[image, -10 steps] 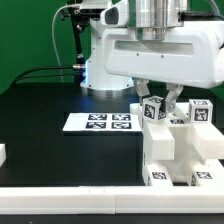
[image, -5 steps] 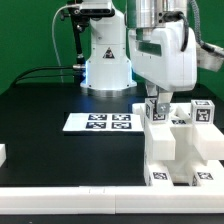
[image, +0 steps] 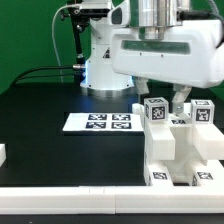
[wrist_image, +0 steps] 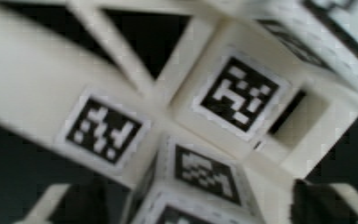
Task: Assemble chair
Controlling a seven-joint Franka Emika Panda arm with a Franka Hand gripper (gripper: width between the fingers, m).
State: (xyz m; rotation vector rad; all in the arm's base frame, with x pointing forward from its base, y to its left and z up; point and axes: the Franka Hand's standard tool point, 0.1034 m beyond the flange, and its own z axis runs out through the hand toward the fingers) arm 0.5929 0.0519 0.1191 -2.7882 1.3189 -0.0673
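Observation:
The chair [image: 180, 150] is a chunky white block structure at the exterior view's right, with tags on its front and top. A tagged white peg [image: 155, 108] stands upright on its top, and another tagged piece [image: 201, 112] stands to the right of it. My gripper [image: 160, 100] hangs straight down over the peg, open, one finger on each side. In the wrist view the tagged white parts [wrist_image: 229, 95] fill the picture, blurred. There my gripper [wrist_image: 194, 205] shows a dark gap between the left finger [wrist_image: 51, 200] and the white part.
The marker board [image: 100, 122] lies flat on the black table left of the chair. A small white part [image: 3, 153] shows at the exterior view's left edge. The arm's base [image: 100, 60] stands at the back, before a green wall.
The jaws have spread and let go of the tagged peg. The hand has turned about its axis since half a second ago. The peg stays upright on the chair.

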